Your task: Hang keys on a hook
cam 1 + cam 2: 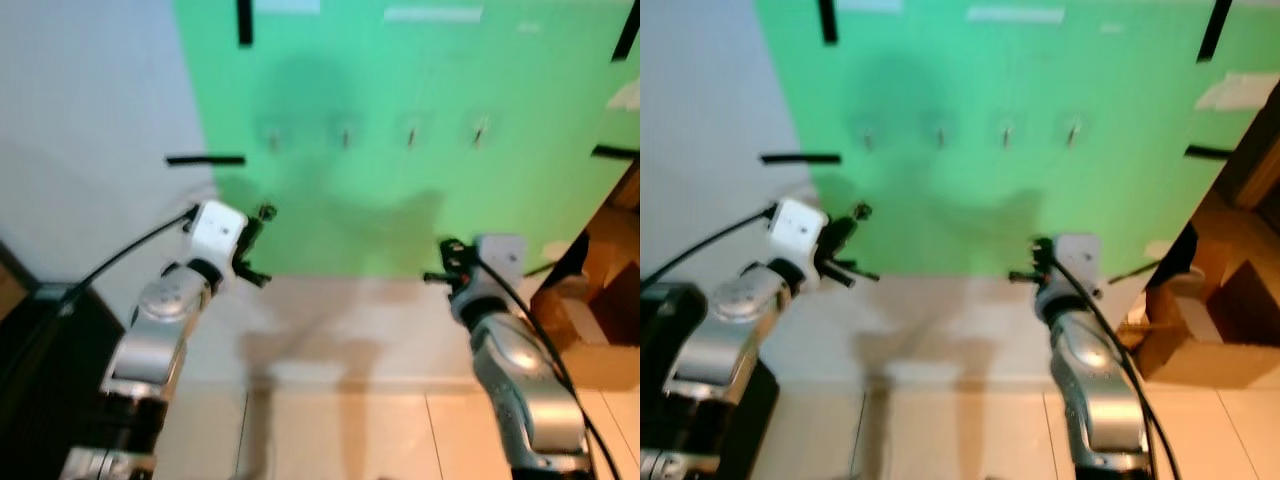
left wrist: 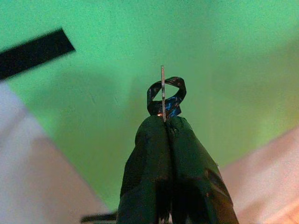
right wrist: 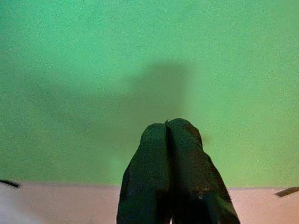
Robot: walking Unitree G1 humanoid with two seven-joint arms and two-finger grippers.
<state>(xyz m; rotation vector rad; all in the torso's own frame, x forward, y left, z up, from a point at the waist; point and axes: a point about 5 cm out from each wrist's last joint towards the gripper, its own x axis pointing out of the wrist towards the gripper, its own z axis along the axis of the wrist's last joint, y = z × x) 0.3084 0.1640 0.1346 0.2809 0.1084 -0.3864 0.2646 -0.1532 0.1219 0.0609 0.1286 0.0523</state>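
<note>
A broad green sheet (image 1: 420, 200) taped to the pale wall fills the scene, with a row of four small metal hooks (image 1: 345, 136) across its upper part. Below them, the left gripper (image 1: 255, 245) has its two black fingers pressed together on a thin, straight silver piece carrying a dark twisted loop (image 2: 166, 95), which I take to be the keys, though blur hides detail. Light, stiff and slippery, it is likely to swivel in the pinch; holding it at the base leaves the loop free for a hook. The right gripper (image 1: 440, 265) is closed on nothing, near the wall.
</note>
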